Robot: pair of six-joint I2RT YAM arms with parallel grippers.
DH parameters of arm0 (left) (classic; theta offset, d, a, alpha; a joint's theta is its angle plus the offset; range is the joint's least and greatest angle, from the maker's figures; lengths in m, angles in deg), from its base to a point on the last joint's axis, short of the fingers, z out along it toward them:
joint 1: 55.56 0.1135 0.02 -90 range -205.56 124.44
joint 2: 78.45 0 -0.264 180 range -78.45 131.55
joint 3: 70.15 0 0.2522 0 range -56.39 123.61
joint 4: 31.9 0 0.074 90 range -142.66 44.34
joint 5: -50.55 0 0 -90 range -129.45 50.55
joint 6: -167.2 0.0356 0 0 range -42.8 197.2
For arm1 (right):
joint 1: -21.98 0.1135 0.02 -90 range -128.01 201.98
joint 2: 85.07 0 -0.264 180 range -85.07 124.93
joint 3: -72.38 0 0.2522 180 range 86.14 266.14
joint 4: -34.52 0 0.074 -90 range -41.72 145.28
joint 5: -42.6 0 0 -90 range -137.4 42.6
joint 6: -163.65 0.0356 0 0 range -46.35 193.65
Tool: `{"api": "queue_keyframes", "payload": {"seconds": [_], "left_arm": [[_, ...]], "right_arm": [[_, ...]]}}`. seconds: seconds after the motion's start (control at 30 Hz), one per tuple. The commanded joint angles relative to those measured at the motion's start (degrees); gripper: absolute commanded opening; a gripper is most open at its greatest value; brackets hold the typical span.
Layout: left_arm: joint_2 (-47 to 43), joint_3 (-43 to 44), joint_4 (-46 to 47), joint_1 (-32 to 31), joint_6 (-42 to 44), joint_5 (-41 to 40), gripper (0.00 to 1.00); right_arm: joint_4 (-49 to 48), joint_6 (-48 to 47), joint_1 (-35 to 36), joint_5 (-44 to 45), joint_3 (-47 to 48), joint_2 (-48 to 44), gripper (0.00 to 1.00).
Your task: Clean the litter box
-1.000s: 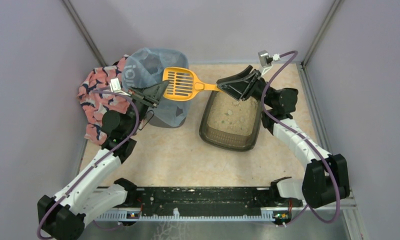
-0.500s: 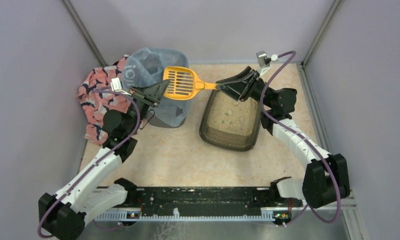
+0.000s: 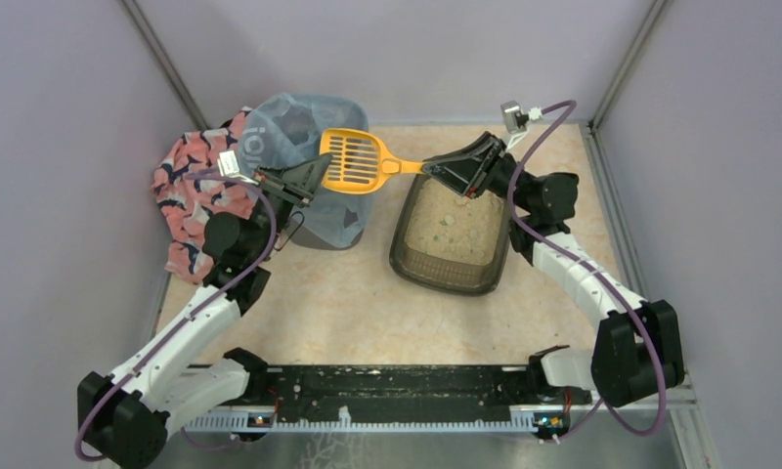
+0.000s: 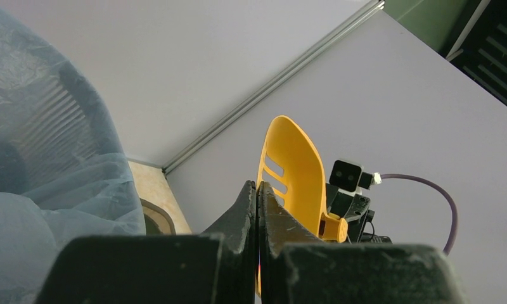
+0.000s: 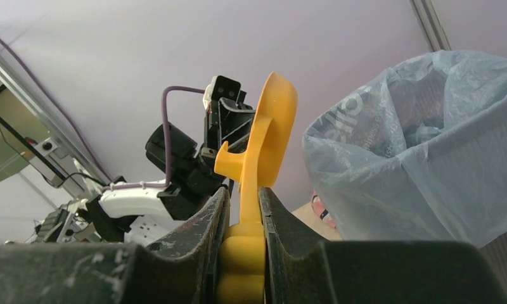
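Observation:
The litter box (image 3: 436,278), a shallow dark tray of beige litter, sits right of centre on the table. A yellow slotted scoop (image 3: 353,159) hangs in the air, its blade over the right rim of the blue-bagged bin (image 3: 289,127). My right gripper (image 3: 434,168) is shut on the scoop's handle (image 5: 241,253) above the box's far left corner. My left gripper (image 3: 321,168) is at the blade's left edge. In the left wrist view its jaws (image 4: 257,187) are pressed together with a sliver of orange between them, on the scoop's rim (image 4: 295,164).
A pink patterned cloth (image 3: 187,186) lies left of the bin against the left wall. The bin's blue bag fills the right of the right wrist view (image 5: 416,145) and the left of the left wrist view (image 4: 42,158). Grey walls enclose the table.
My right gripper and the scoop have shifted slightly to the left and tilted a little. My left gripper has stayed at the blade's edge.

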Motion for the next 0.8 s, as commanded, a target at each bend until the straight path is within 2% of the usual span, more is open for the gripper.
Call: {"api": "queue_keyframes", "payload": {"seconds": [0.0,0.03,0.27,0.33,0.4,0.47,0.6,0.7,0.77], "left_arm": [[-0.26,1.11,2.26,0.25,-0.24,-0.50,0.00],[-0.26,1.11,2.24,0.24,-0.25,-0.56,0.00],[-1.33,0.68,-0.40,0.28,0.30,-1.84,0.00],[-2.09,0.87,-2.63,0.29,1.57,-1.90,0.14],[-3.34,1.00,-5.62,0.25,3.59,-1.92,0.34],[-5.03,1.30,-9.83,0.22,6.31,-2.70,0.46],[-9.81,1.11,-17.96,0.22,10.92,-5.18,0.57],[-13.15,0.83,-22.45,0.29,13.08,-5.36,0.59],[-14.99,0.71,-24.52,0.21,14.54,-5.37,0.59]], "right_arm": [[-1.62,-1.03,0.59,0.17,0.04,-1.62,0.04],[-1.37,-1.08,0.63,0.38,-0.03,-1.54,0.00],[1.34,-0.59,0.55,1.52,0.36,-1.50,0.00],[5.50,-1.66,0.52,1.48,1.67,-2.02,0.00],[11.51,-4.20,0.31,1.70,3.73,-3.03,0.00],[17.00,-6.47,-0.48,1.71,6.12,-4.10,0.00],[19.38,-5.23,-4.71,-0.05,9.24,-5.38,0.00],[19.67,-2.46,-10.08,-2.31,10.72,-6.35,0.00],[23.66,-2.79,-14.04,-3.71,12.38,-7.20,0.00]]}}
